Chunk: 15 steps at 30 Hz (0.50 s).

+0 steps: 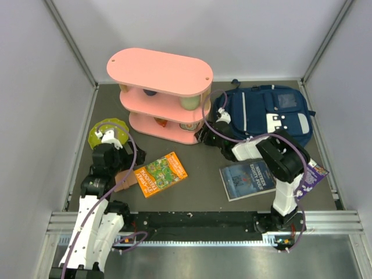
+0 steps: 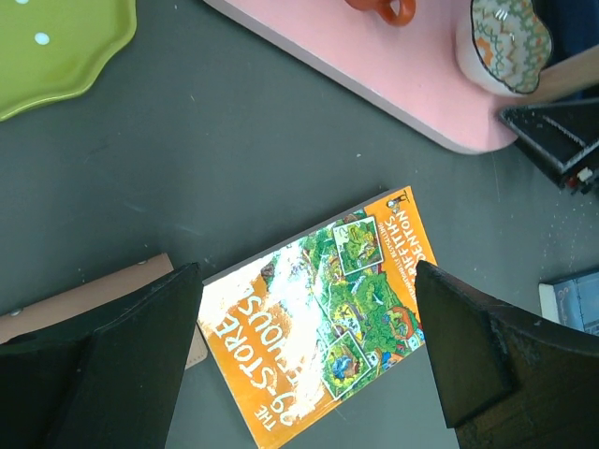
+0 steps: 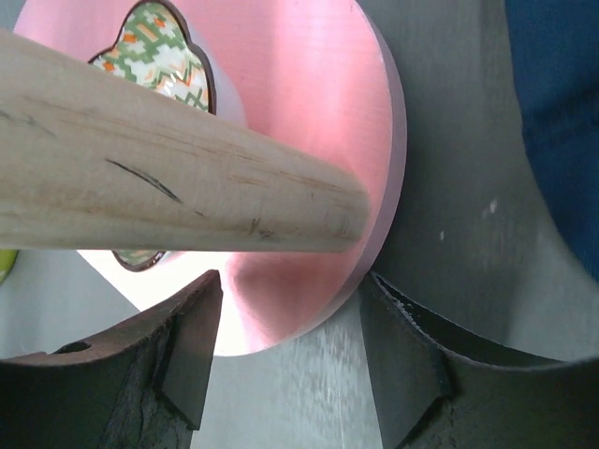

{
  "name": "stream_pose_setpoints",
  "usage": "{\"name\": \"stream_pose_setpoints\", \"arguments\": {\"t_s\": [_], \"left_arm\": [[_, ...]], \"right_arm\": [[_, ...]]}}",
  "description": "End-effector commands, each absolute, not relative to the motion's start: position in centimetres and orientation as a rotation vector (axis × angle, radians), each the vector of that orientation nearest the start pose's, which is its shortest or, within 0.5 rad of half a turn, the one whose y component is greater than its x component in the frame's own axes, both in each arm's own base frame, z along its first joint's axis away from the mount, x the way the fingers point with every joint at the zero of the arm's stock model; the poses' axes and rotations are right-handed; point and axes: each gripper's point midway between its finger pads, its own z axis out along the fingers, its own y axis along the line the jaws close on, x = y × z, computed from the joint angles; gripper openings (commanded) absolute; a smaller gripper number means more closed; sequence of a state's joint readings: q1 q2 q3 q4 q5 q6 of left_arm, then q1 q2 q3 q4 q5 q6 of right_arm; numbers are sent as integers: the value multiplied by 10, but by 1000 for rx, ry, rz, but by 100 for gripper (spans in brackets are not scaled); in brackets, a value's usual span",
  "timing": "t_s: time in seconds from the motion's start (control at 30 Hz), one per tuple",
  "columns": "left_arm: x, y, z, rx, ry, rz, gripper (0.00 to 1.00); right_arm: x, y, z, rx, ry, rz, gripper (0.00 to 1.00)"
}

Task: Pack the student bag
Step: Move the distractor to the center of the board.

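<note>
The navy student bag (image 1: 273, 113) lies at the back right, next to the pink shelf; its blue fabric shows in the right wrist view (image 3: 562, 94). An orange picture book (image 1: 161, 173) lies flat at centre left and shows in the lower middle of the left wrist view (image 2: 328, 309). My left gripper (image 1: 119, 160) hovers above it, open and empty (image 2: 309, 355). A blue book (image 1: 247, 179) lies flat in front of the bag. My right gripper (image 1: 204, 132) is open and empty (image 3: 290, 327) at the right end of the shelf's bottom board, low over the table.
The pink three-tier shelf (image 1: 160, 72) stands at the back centre, with a patterned cup (image 3: 154, 56) behind a wooden post (image 3: 168, 178). A green plate (image 1: 107, 132) lies at the left and a brown card (image 2: 84, 299) beside the orange book. A purple packet (image 1: 314, 174) sits by the right arm.
</note>
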<state>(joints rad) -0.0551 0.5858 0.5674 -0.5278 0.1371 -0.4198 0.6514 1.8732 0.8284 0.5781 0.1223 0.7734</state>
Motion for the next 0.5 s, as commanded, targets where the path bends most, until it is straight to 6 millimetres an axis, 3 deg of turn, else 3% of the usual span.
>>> {"name": "stream_pose_setpoints", "arguments": {"t_s": [0.0,0.1,0.3,0.47], "left_arm": [[240,-56,171,-269,2084,-432,99],[240,-56,170,-288,2084,-438,99],[251,-79,169,-263,2084,-593,99],[270,-78,170,-253,2072,-579,99]], "right_arm": [[427,313,87,185,1985,815,60],[439,309,95,180,1977,828,62],[446,307,105,96,1991,894,66],[416,296,125,50,1965,938,78]]}}
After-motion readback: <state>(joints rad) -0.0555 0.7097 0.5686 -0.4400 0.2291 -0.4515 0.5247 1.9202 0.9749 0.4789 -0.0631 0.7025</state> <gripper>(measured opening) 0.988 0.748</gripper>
